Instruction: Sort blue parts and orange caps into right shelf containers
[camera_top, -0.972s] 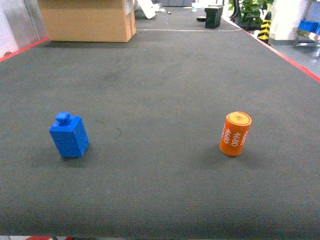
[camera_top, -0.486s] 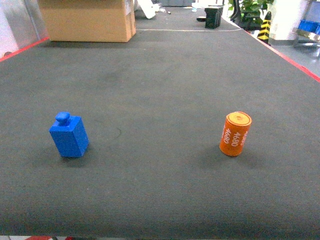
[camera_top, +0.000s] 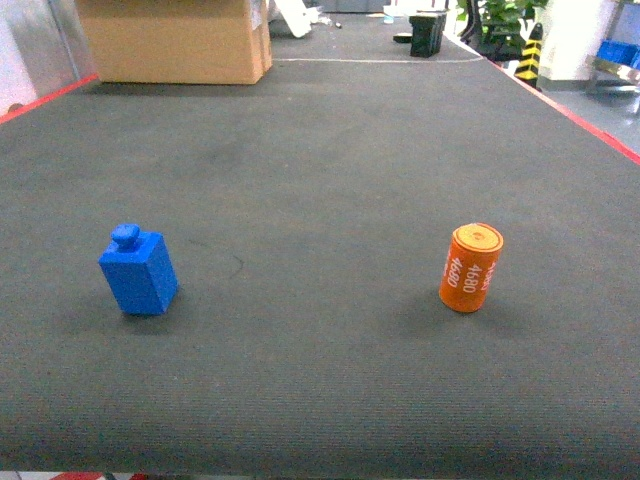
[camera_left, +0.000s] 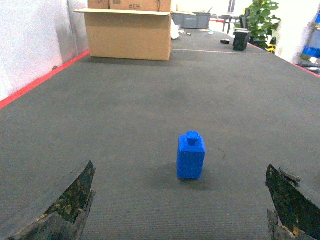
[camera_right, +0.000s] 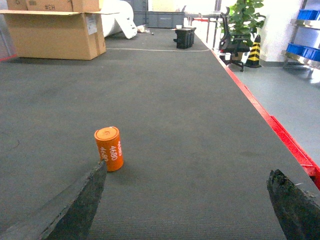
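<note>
An orange cap (camera_top: 470, 267) is being observed standing upright on the dark mat (camera_top: 320, 180), its pale printed digits facing the cameras. In the right wrist view, the cap (camera_right: 109, 148) is seen ahead of the right gripper (camera_right: 185, 210), close beside the tip of the left-hand finger (camera_right: 75, 202) and well apart from the right-hand finger (camera_right: 295, 202); it is not being touched. The right gripper's jaws are being held wide apart, with nothing between them. A blue part (camera_top: 138, 270), a block with a round knob on top, is being seen upright on the mat, well apart from the cap. In the left wrist view, the blue part (camera_left: 191, 155) is standing ahead of the left gripper (camera_left: 180, 212), roughly midway between its fingers (camera_left: 67, 205), untouched. That gripper's jaws are likewise being held wide and empty. A cardboard box (camera_top: 175, 40) is resting at the far end of the mat.
</note>
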